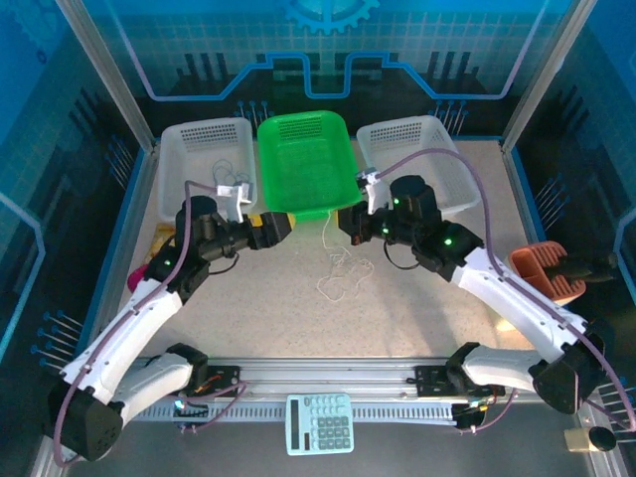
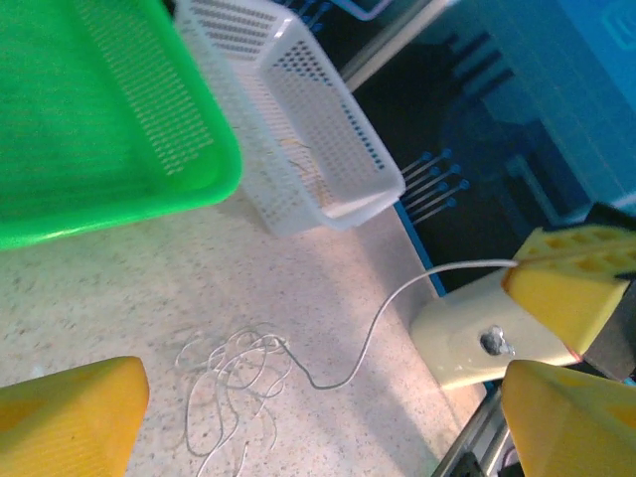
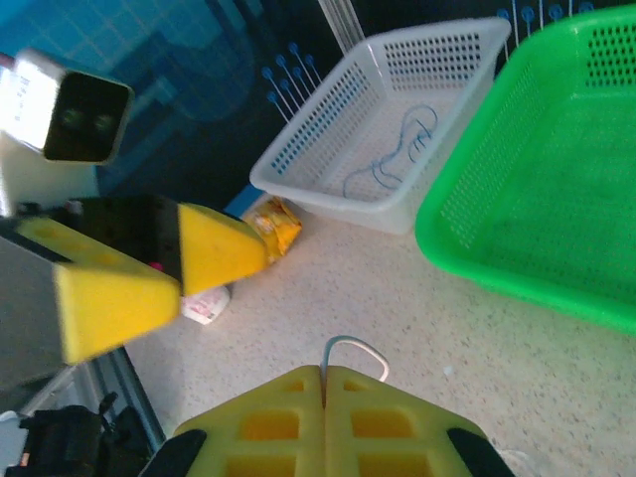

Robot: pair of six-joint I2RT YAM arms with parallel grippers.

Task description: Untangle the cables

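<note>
We find the right gripper (image 3: 323,376) with its two yellow fingers pressed flat together. A white cable (image 3: 355,348) pokes out just past their tips as a small loop, so it is pinched there. Seen from the left wrist, that strand leaves the right gripper's tips, sags downward and runs away from them to the tangle of cables (image 2: 234,383), which lies in loose loops on the table (image 2: 119,298).

The left gripper (image 2: 323,397) has its fingers spread wide, with nothing between them. The tangle lies ahead of its opening and below it, touched by neither finger. The pinched strand crosses the space ahead of it toward the right gripper.

From above, we see the two grippers tip to tip, near each other but apart. The tangle rests on the table below them and on the side toward the arm bases, more beneath the right gripper than the left. One strand rises from it to the right gripper's tips.

Just beyond both sets of fingertips stands the green basket (image 1: 303,159). Past the left gripper, on its outer side, a white basket (image 3: 328,129) holds a blue cable (image 3: 402,159) curled on its floor. Behind the right gripper, on its outer side, stands a second white basket (image 2: 328,129). Something thin and pale lies inside it, but we cannot tell what it is.
</note>
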